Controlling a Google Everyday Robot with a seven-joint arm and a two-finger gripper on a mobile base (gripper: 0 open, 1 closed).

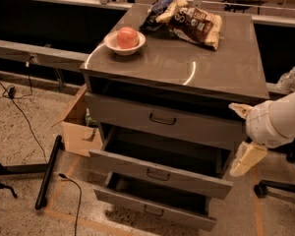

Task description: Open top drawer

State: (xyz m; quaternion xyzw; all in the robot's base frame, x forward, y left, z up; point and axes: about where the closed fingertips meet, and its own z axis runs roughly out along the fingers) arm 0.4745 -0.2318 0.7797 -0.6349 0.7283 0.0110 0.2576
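The top drawer is the uppermost wide grey front of the cabinet, with a small dark wire handle at its centre. It stands a little out from the cabinet, with a dark gap under the cabinet top. My gripper is at the right end of this drawer front, by the cabinet's right corner and well right of the handle. Its two cream fingers are spread apart with nothing between them. The white arm comes in from the right edge.
The middle drawer and bottom drawer are pulled out further. On the cabinet top sit a bowl with a red apple and chip bags. A cardboard box stands at the left; cables and a black stand lie on the floor.
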